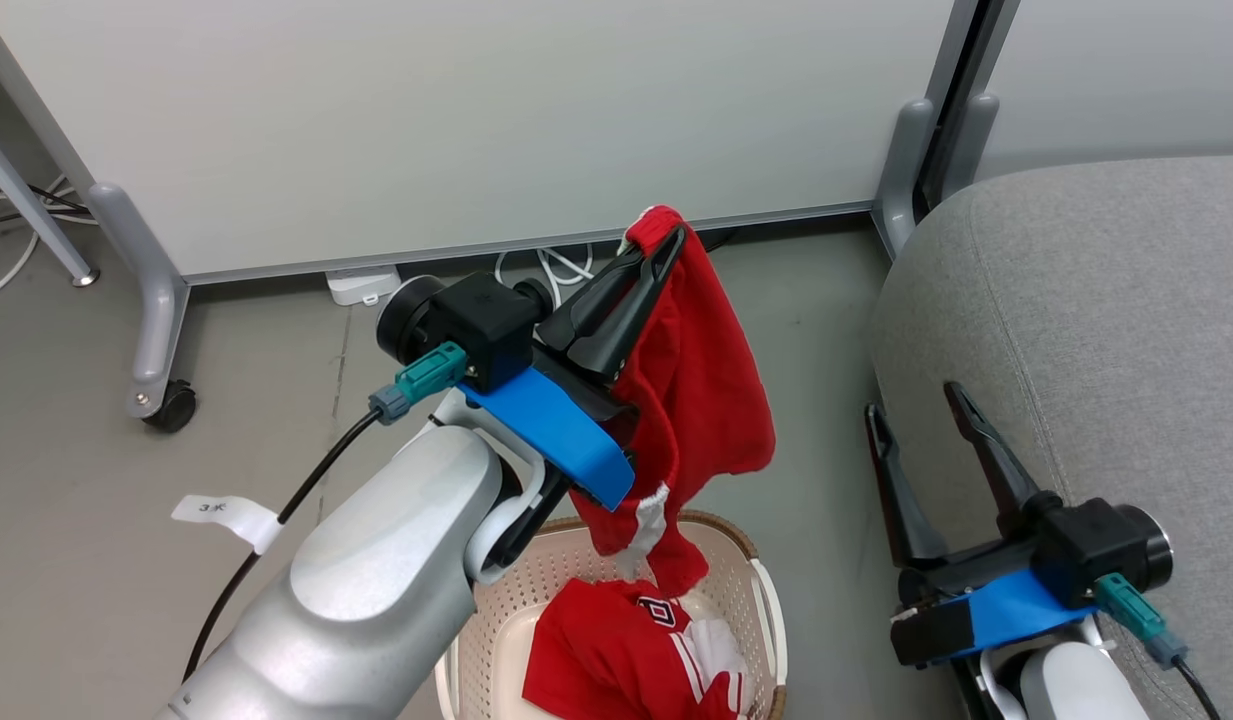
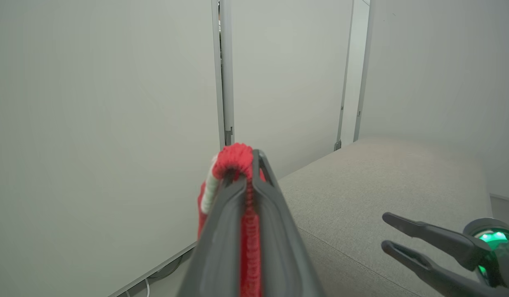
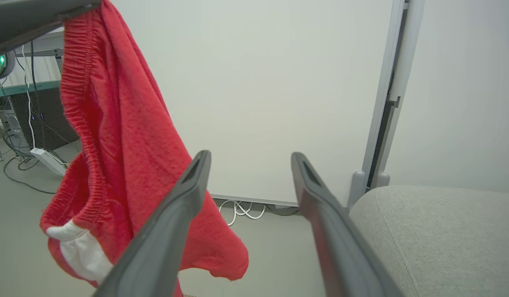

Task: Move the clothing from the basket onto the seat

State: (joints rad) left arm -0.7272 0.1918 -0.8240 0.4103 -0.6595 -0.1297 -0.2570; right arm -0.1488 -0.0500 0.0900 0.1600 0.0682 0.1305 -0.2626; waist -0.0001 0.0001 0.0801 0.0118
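The left gripper point(image 2: 246, 169) is pinching the red garment point(image 2: 233, 159); rightward, the right gripper point(image 2: 386, 231) is hovering, parted, near the seat point(image 2: 382, 177).

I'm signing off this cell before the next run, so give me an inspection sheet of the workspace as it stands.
Surface: grey floor; seat at the right, no garment on the part seen.
Job's things: lifted garment hangs over the basket; second garment, with emblem, lies in the basket.
Clutter: white power strip at the partition's foot.
Hands: left hand shut on the lifted garment's elastic edge; right hand open, beside the seat's edge.
Cables: white cables under the partition; black cable from the left wrist, with a white tag.
Surroundings: white partition panels; castor.
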